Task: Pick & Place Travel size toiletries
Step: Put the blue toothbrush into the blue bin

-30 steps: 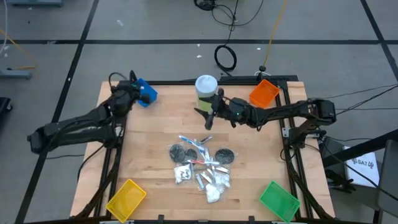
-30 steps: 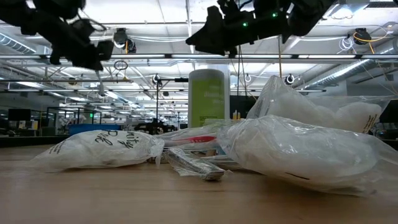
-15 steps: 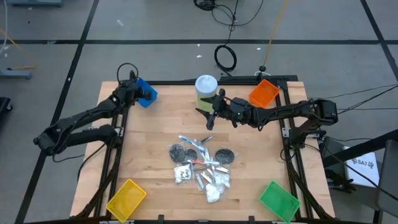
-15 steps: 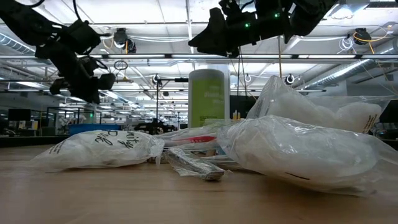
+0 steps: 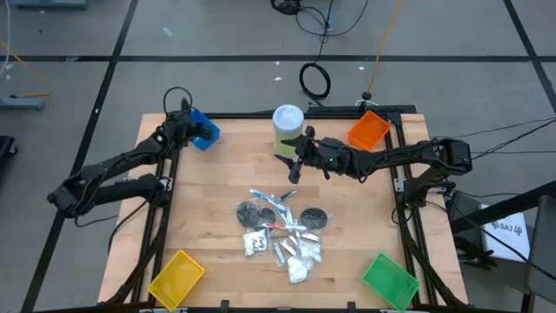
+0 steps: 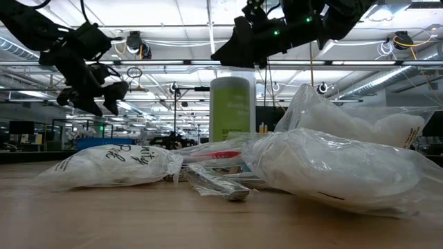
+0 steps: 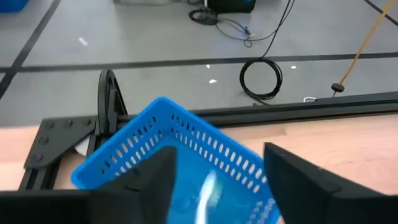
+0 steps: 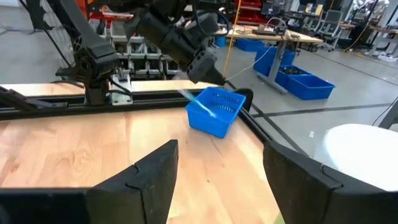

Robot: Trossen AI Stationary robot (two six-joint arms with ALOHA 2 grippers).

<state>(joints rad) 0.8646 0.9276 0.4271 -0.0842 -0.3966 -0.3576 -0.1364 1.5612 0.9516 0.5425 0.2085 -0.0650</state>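
Observation:
The travel size toiletries point(image 5: 280, 230) lie in a pile at the table's middle: white packets point(image 6: 111, 164), silver tubes, dark discs and thin sticks. My left gripper point(image 7: 217, 158) hangs open just above the blue bin point(image 7: 180, 140) at the far left corner. A pale blue stick point(image 8: 198, 102) slants below its fingers, with its lower end in the bin; in the left wrist view it shows as a blurred pale streak point(image 7: 208, 186). My right gripper point(image 5: 291, 165) hovers open and empty at the far middle, beside the pale-green canister point(image 5: 287, 126).
The canister point(image 6: 230, 107) stands upright behind the pile. An orange bin point(image 5: 368, 130) sits at the far right corner, a yellow bin point(image 5: 176, 276) at the near left and a green bin point(image 5: 389, 278) at the near right. Bare wood lies between the pile and the blue bin.
My left gripper has swung toward the far edge and down over the blue bin, then opened its fingers. The pale stick has left the fingers and dropped into the bin. My right gripper has kept still.

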